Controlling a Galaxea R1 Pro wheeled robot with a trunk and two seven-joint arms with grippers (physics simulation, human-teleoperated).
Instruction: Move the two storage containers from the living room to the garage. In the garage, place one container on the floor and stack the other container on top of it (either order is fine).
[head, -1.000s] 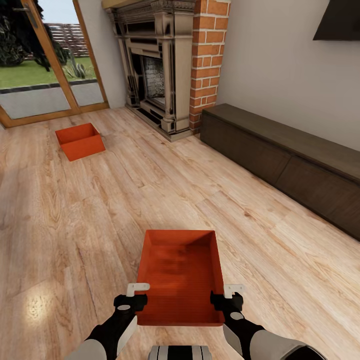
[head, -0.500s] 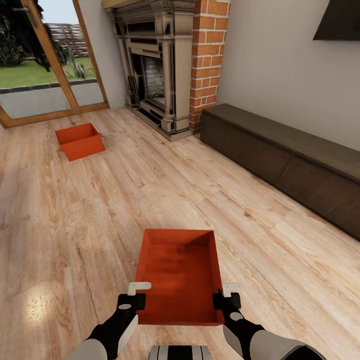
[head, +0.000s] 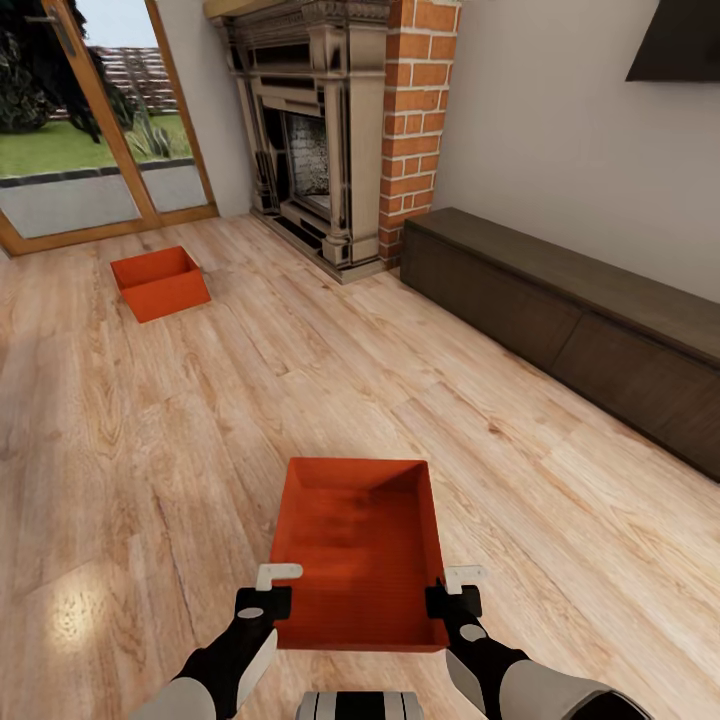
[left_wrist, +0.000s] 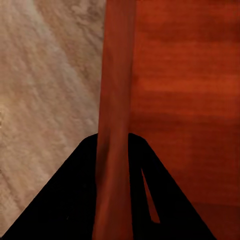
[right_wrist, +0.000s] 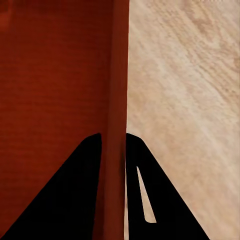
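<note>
Storage containers are the job, and the near container (head: 360, 548) is in hand: the left end effector (head: 264, 590) is clamped on its left wall, which the left wrist view shows running between the two dark fingers (left_wrist: 65, 200), and the right end effector (head: 457, 588) is clamped on its right wall in the same way (right_wrist: 114, 150). Against a second ago the bin sits a hair further left and does not look raised; over the last half second nothing has shifted, so the lift seems not yet begun and the grip holding. Beyond it stretches the wood-plank floor (head: 150, 450) of the living room, with the second container (head: 160, 283) well apart near the glass door (head: 90, 140), beside the fireplace (head: 320, 140). Lifting the near bin for the carry to the garage comes next, I judge.
</note>
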